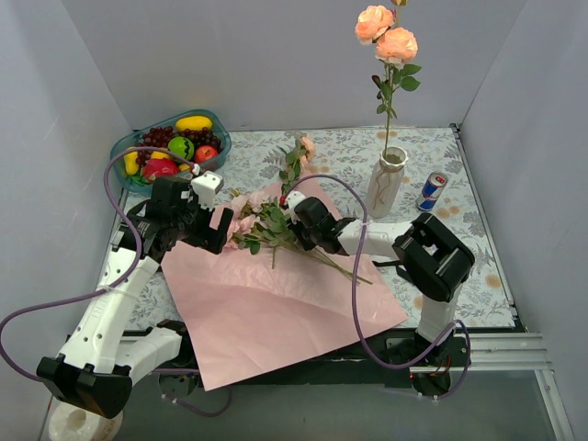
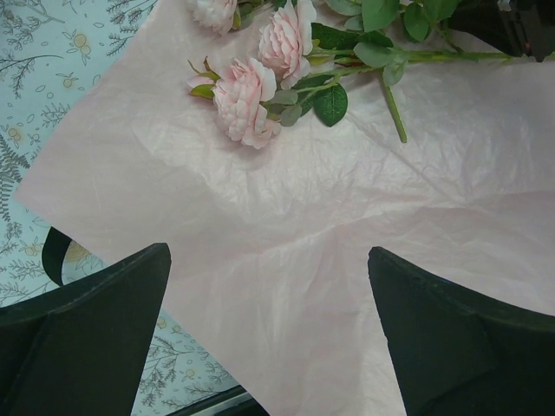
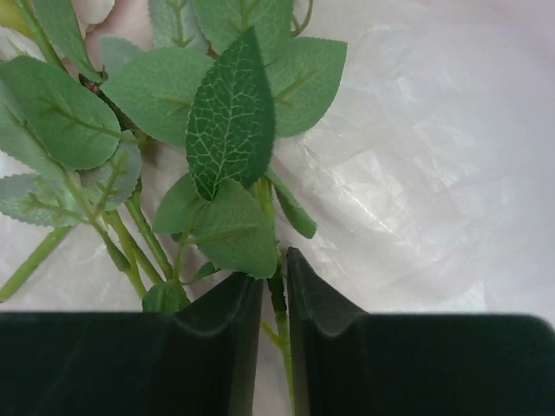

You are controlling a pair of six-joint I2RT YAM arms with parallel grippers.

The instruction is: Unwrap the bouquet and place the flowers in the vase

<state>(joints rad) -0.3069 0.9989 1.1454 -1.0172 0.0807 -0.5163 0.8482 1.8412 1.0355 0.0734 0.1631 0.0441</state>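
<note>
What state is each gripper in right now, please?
Left gripper: open, empty, above the wrapping paper.
Right gripper: closed on a flower stem.

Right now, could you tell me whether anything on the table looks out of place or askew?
Only the pink wrapping paper: it lies skewed, and its near corner hangs past the front edge of the table. The vase stands upright; nothing looks spilled.

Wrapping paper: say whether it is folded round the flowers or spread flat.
Spread flat: the wrapping paper lies opened out on the tablecloth, with the flowers lying loose on top of it.
</note>
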